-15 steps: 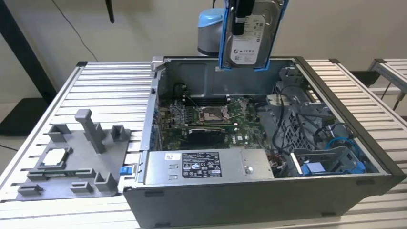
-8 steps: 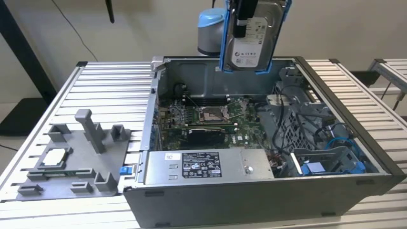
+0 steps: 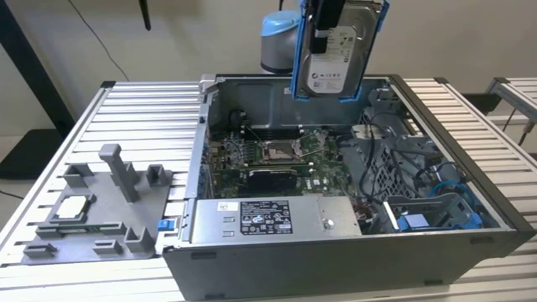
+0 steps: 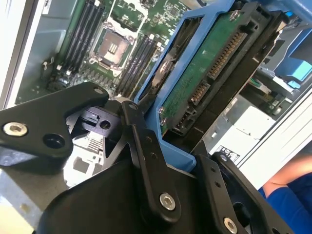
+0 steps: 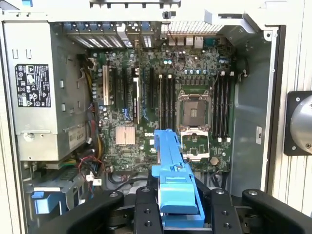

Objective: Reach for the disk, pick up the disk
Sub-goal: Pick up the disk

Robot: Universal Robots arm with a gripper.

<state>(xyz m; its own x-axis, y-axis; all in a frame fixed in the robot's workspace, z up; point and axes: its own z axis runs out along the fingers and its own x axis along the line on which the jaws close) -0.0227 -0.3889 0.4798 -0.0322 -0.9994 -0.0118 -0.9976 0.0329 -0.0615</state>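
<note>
Gripping silver rectangular metal disk with blue rails (image 3: pixel 334 60) | black fingers (image 4: pixel 146 161) clamped on it | hanging above open grey computer case (image 3: pixel 470 239)

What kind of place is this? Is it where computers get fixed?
Probably a robot test bench. An open computer case sits on a slatted metal table, and the gripper holds the disk above it.

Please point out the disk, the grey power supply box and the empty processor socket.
disk (image 3: pixel 333 56), exterior view: on its white label, held above the case.
power supply box (image 5: pixel 36 92), first wrist view: on its grey metal side, beside the printed sticker.
processor socket (image 5: pixel 193 112), first wrist view: on the open socket's centre.
</note>
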